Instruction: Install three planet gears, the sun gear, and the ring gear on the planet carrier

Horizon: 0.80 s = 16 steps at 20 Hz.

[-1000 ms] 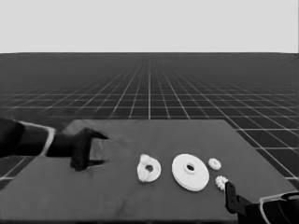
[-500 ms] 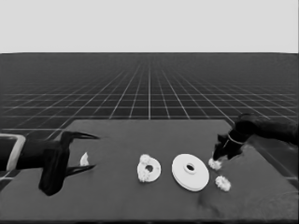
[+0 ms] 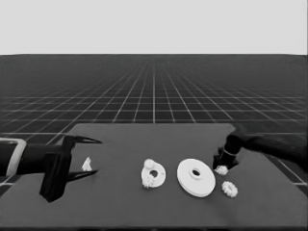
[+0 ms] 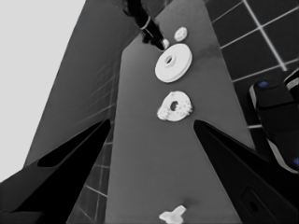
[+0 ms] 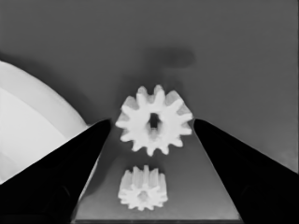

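Note:
The planet carrier, the smaller round part (image 3: pixel 159 176) (image 4: pixel 180 99), lies at the table's middle with small gears on it, one of them a gear (image 3: pixel 149 164) at its far edge. Right of it lies the ring gear, the larger round part (image 3: pixel 196 178) (image 4: pixel 174 62) (image 5: pixel 28 121). My right gripper (image 3: pixel 223 162) (image 5: pixel 153 122) is down over a loose planet gear (image 3: pixel 221 170) (image 5: pixel 154 120), open, with one finger on each side of it. A second loose gear (image 3: pixel 229 188) (image 5: pixel 142 189) (image 4: pixel 180 33) lies nearer the front. My left gripper (image 3: pixel 83 156) waits open at the table's left end.
A thin white piece (image 3: pixel 87 164) (image 4: pixel 173 214) lies on the table between the waiting left fingers, not held. Dark machinery with blue lights (image 4: pixel 275 112) stands past the table's edge. The table's right edge runs close behind the right gripper.
My right arm has come up from the lower right corner and lowered its gripper over the gear beside the larger round part. The left arm has drawn back left, uncovering the thin white piece.

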Tool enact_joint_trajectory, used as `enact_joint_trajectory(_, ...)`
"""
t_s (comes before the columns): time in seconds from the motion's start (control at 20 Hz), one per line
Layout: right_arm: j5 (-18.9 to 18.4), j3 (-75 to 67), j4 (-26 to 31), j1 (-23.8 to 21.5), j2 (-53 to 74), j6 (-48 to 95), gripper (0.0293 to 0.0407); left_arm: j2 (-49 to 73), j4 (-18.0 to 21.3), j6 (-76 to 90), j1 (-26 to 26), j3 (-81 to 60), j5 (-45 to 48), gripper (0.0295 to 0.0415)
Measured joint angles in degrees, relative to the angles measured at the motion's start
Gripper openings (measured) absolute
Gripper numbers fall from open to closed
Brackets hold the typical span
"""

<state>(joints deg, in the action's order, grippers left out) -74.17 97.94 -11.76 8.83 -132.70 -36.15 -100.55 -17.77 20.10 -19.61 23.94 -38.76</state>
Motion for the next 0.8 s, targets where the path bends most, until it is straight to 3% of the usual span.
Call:
enact_joint_trajectory(0.3,1.11,1.59,-0.46,1.08,-0.81,0.53,0.0385,0.0,0.0,0.0,0.0,0.0,0.0,0.0385)
enact_joint_trajectory(0.4,1.14,1.64,-0.47,1.1,-0.83,0.54,0.0314,0.0,0.0,0.0,0.0,0.0,0.0,0.0385)
enact_joint_trajectory(0.8,1.16,1.66,-0.48,1.09,-0.84,0.55,0.0312,0.0,0.0,0.0,0.0,0.0,0.0,0.0385)
